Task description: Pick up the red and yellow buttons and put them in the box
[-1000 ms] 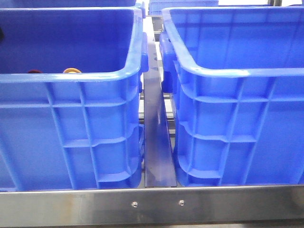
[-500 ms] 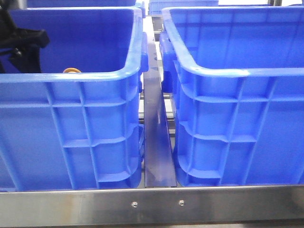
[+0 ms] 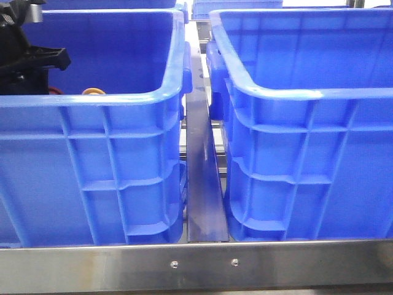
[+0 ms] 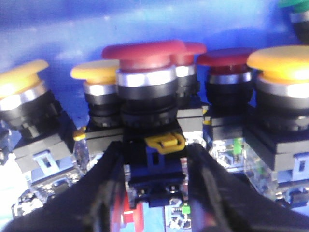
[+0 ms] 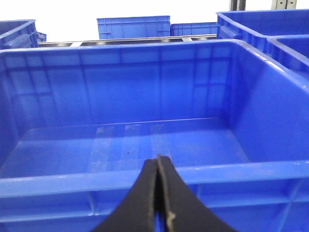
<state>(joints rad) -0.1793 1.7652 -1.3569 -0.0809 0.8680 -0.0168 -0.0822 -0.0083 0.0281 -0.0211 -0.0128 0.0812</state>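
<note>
The left crate (image 3: 92, 101) holds several red and yellow buttons. In the left wrist view a red button (image 4: 145, 60) stands closest, between yellow buttons (image 4: 96, 72) (image 4: 282, 63) and another red one (image 4: 224, 58). My left gripper (image 4: 155, 162) is open, its fingers (image 4: 104, 193) close on either side of that red button's black and blue body. In the front view only a yellow cap (image 3: 93, 91) and a red sliver (image 3: 55, 90) show over the rim, beside my left arm (image 3: 24, 55). My right gripper (image 5: 158, 164) is shut and empty, at the near rim of the box (image 5: 145, 176) (image 3: 307, 95).
A green-capped button (image 4: 297, 7) shows at the edge of the left wrist view. A steel divider (image 3: 202, 178) runs between the two crates and a steel rail (image 3: 196, 264) crosses in front. More blue crates (image 5: 133, 26) stand behind the box.
My left arm has come into the left crate from the left and moved lower, now covering most of the red cap seen over the rim a second ago.
</note>
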